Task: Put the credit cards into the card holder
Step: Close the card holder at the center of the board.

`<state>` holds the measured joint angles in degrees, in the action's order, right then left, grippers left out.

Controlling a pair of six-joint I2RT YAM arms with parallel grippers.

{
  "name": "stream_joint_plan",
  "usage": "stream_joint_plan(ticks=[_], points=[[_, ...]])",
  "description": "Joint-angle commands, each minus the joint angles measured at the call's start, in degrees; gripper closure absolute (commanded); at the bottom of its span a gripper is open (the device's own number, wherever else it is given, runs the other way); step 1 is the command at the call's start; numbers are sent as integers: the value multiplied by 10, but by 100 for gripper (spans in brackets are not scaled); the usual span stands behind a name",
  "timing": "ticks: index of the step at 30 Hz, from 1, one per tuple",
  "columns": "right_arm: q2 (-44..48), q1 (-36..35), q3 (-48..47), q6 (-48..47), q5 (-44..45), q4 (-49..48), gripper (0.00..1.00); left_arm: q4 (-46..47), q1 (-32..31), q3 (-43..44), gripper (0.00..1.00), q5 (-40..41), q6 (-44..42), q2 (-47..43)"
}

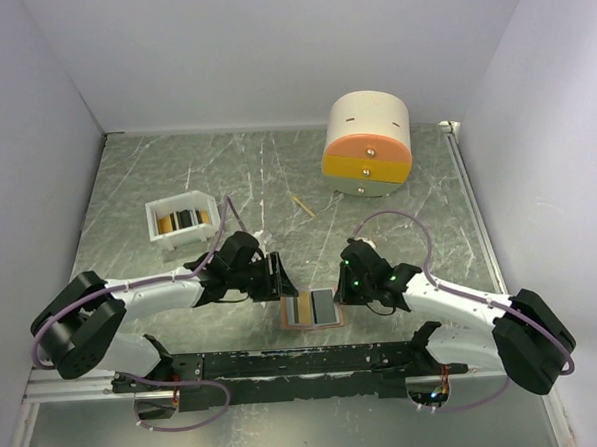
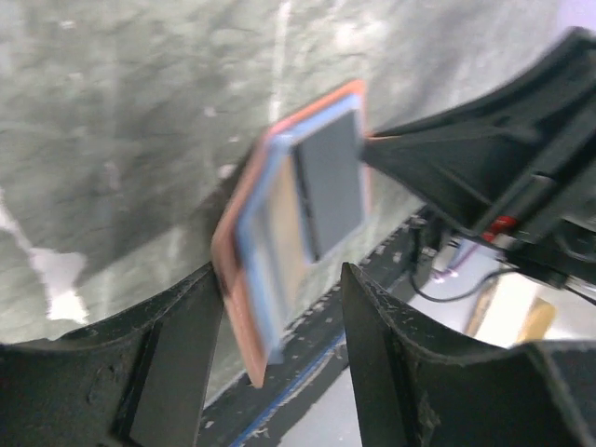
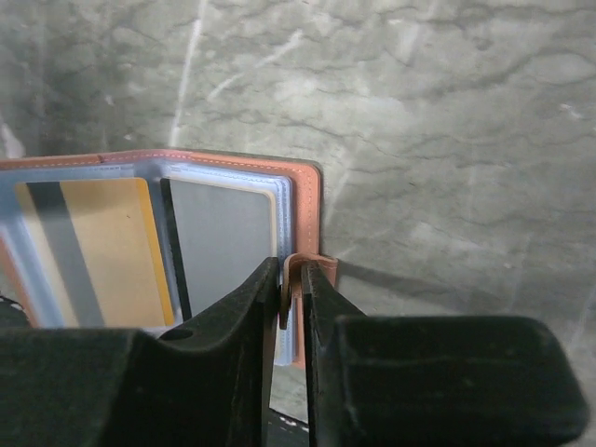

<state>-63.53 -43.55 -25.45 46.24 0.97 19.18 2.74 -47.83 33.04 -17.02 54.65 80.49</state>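
Note:
The salmon-pink card holder [image 1: 288,314] lies open on the table between the two grippers. Its sleeves hold a gold-yellow card [image 3: 102,251] on the left and a dark grey card [image 3: 223,247] on the right. My right gripper [image 3: 296,284] is shut on the holder's snap strap [image 3: 303,265] at its right edge. My left gripper [image 2: 279,345] is open. The holder's left edge [image 2: 244,279] lies between its fingers, close to the left finger [image 2: 177,354]. More dark cards [image 1: 185,219] stand in the white tray [image 1: 158,219].
The round cream, orange and yellow drawer box [image 1: 368,145] stands at the back right. A thin wooden stick [image 1: 303,205] lies in front of it. The arms' black base rail [image 1: 286,362] runs just in front of the holder's near edge.

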Motion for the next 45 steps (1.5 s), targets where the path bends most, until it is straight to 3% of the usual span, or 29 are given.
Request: stream_joint_plan(ticks=[1, 13, 20, 24, 29, 37, 38, 42, 45], points=[[-14, 0, 15, 7, -43, -63, 85, 101, -3, -7, 37, -81, 39, -23], [-80, -10, 1, 29, -88, -160, 88, 113, -4, -1, 39, -89, 38, -24], [-66, -13, -37, -5, -28, -64, 89, 112, -4, 3, 42, -84, 21, 20], [-27, -12, -36, -13, -8, -21, 82, 113, -4, 10, 43, -87, 16, 38], [-8, -13, -23, -13, -16, -30, 91, 133, -4, 11, 48, -100, 18, 61], [-12, -12, -25, -13, -15, -35, 92, 169, -5, 9, 43, -126, 29, 78], [-11, -12, -24, -12, -16, -35, 92, 172, -5, 9, 45, -126, 30, 78], [-3, -12, -23, -9, -17, -32, 89, 154, -4, 13, 71, -116, 24, 88], [5, -12, -23, -11, -18, -25, 85, 141, -4, 15, 76, -109, 18, 104]])
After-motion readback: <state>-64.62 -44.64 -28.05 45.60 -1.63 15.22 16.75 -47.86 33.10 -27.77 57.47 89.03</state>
